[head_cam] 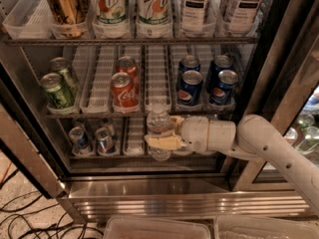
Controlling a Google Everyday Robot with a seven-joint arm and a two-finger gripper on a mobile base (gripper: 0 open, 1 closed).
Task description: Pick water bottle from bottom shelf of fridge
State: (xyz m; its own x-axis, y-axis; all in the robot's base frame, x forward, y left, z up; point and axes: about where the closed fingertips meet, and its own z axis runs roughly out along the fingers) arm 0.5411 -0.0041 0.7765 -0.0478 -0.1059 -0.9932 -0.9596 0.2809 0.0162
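Observation:
The water bottle (159, 126) is small and clear with a white cap. It is held upright just in front of the bottom shelf (132, 138) of the fridge (149, 193), at a middle lane. My gripper (162, 136) reaches in from the right on a white arm (259, 141). One cream finger (164, 143) crosses the front of the bottle's body, and the other lies behind it. The gripper is shut on the bottle. The bottle's cap reaches up to the edge of the rack above.
Two small blue-and-silver cans (92, 138) stand at the left of the bottom shelf. The rack above holds green cans (56, 89), Coke cans (122, 91) and Pepsi cans (189, 86). The door frame (279, 83) stands close on the right. Clear bins (157, 229) and floor cables (20, 218) lie below.

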